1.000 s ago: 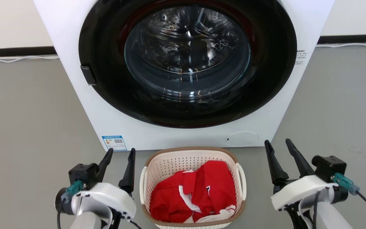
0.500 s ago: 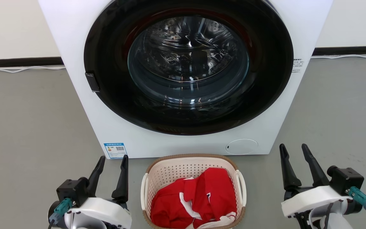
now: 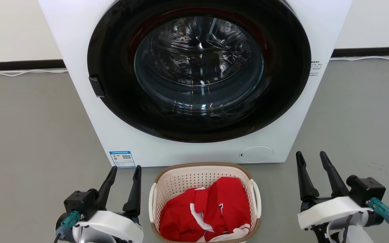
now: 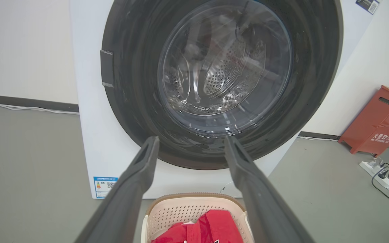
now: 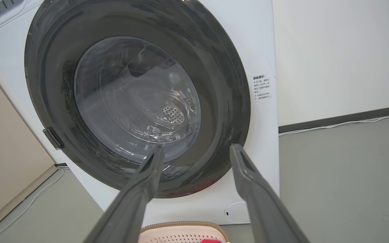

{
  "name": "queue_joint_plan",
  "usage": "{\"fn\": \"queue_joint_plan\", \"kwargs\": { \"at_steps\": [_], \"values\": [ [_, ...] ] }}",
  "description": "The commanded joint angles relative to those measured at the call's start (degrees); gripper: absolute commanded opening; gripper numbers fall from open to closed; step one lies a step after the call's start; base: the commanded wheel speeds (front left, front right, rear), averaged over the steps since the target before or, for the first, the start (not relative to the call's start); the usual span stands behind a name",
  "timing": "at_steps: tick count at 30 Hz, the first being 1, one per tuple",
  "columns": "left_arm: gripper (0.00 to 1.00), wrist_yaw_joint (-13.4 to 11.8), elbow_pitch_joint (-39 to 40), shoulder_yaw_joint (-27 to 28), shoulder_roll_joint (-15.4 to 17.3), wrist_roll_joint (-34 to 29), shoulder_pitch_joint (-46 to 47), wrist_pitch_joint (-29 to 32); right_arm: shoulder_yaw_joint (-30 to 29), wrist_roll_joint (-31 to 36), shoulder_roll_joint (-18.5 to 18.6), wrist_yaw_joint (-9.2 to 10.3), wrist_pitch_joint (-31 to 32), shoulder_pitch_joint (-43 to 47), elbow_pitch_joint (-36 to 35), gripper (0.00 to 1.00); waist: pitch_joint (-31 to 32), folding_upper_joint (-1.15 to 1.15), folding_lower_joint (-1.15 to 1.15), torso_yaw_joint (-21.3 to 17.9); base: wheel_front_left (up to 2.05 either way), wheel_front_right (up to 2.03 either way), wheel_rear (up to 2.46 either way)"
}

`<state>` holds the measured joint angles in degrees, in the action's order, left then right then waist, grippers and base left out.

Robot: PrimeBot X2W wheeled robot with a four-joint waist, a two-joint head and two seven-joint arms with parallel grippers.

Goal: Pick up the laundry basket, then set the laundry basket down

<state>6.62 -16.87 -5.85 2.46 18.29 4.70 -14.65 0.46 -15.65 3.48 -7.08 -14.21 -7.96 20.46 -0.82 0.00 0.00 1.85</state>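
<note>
The laundry basket [image 3: 187,181], cream with a brown rim and white side handles, stands on the grey floor just before the washer, with a red and white garment [image 3: 211,209] inside. My left gripper [image 3: 125,167] is open just left of the basket, fingers pointing up and apart from it. My right gripper [image 3: 310,153] is open further off to its right, holding nothing. In the left wrist view the open left gripper [image 4: 191,138] frames the basket's far wall [image 4: 194,210]. The right wrist view shows the open right gripper [image 5: 198,147] above the basket's rim [image 5: 184,224].
The white front-loading washer [image 3: 79,50] with its round dark door [image 3: 199,67] shut stands right behind the basket. A white cable [image 3: 22,72] runs along the wall base. A red box [image 4: 380,121] and a power strip [image 4: 377,167] sit at the right.
The camera has shifted, so the whole picture sits slightly lower. My right gripper has moved further right of the basket. The basket rests in the same spot on the floor.
</note>
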Motion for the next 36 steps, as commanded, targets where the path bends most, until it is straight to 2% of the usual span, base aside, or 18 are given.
{"fn": "queue_joint_plan", "kwargs": {
  "at_steps": [1, 21, 22, 27, 31, 36],
  "values": [
    [1.0, 0.2, 1.2, 1.43, 0.43, 0.64, 1.05, -0.35, 1.61, 0.28, 0.05, -0.41, -0.79, -0.52, -1.69, 1.0, -0.07, 0.0, 0.0, -0.01, 0.0, 0.0, 0.0],
    [1.0, 0.06, 0.03, 0.67, 0.43, 1.28, 1.21, -0.35, 2.48, 0.42, 0.3, -0.41, -0.79, -0.7, -1.02, 1.0, 0.03, 0.0, 0.0, -0.04, 0.0, 0.0, 0.0],
    [0.0, 0.0, -1.46, -0.78, -0.01, 0.87, -0.05, 0.02, 1.2, 0.08, 0.0, 0.0, 0.01, 0.04, 0.48, 0.0, 0.03, 0.0, 0.0, -0.05, 0.0, 0.0, 0.0],
    [0.0, 0.02, -3.03, -0.49, -0.28, 2.46, -0.85, 0.53, 1.03, -1.57, -0.25, 0.0, 0.65, 0.72, 1.74, 0.0, 0.05, 0.0, 0.01, -0.08, 0.0, 0.0, 0.0],
    [0.0, 0.05, -2.77, -0.07, -0.26, 4.81, -0.84, 1.21, 0.75, -4.04, -0.26, -0.01, 1.34, 0.83, 1.39, 0.0, 0.2, 0.0, 0.13, -0.15, 0.0, 0.0, 0.0],
    [0.0, 0.08, -2.55, 0.45, -0.23, 7.75, -0.76, 2.04, 0.47, -7.13, -0.27, -0.03, 2.11, 0.92, 1.04, 0.0, 0.11, 0.0, 0.01, -0.22, 0.0, 0.0, 0.0]
  ]
}}
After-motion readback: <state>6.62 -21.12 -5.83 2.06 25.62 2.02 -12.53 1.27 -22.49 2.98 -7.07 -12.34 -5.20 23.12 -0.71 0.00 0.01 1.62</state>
